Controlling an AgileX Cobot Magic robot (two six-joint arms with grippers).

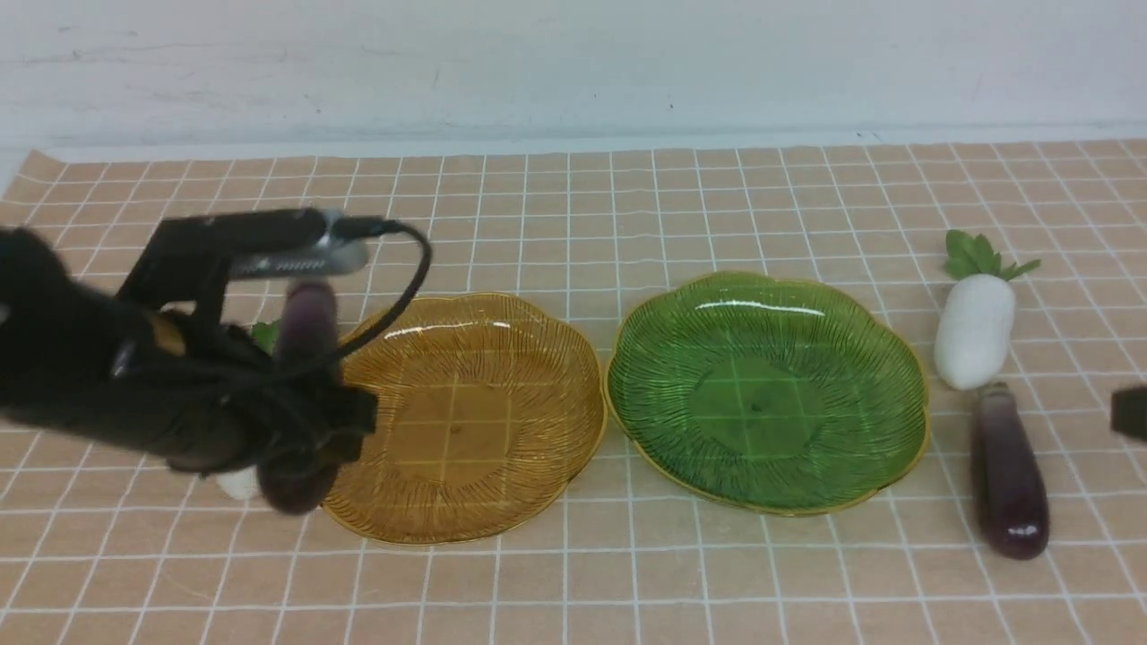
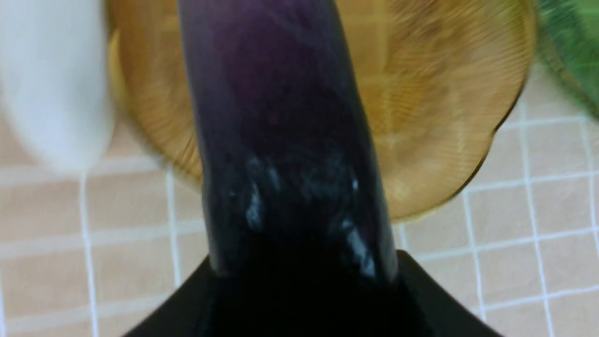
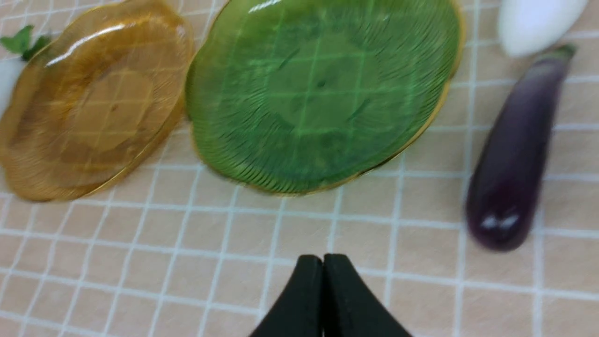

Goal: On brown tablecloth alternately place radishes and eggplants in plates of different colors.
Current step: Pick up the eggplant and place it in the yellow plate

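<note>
My left gripper (image 1: 300,421) is shut on a dark purple eggplant (image 1: 305,327), held lifted at the left edge of the amber plate (image 1: 466,417); the eggplant fills the left wrist view (image 2: 281,140). A white radish (image 1: 237,484) lies under the arm, mostly hidden; it shows in the left wrist view (image 2: 51,84). The green plate (image 1: 766,390) is empty. A second radish (image 1: 975,327) and a second eggplant (image 1: 1008,475) lie right of it on the brown tablecloth (image 1: 573,573). My right gripper (image 3: 323,262) is shut and empty, near the cloth's front.
A white wall (image 1: 573,63) runs behind the cloth's far edge. The right arm's tip (image 1: 1131,412) shows at the right edge of the front view.
</note>
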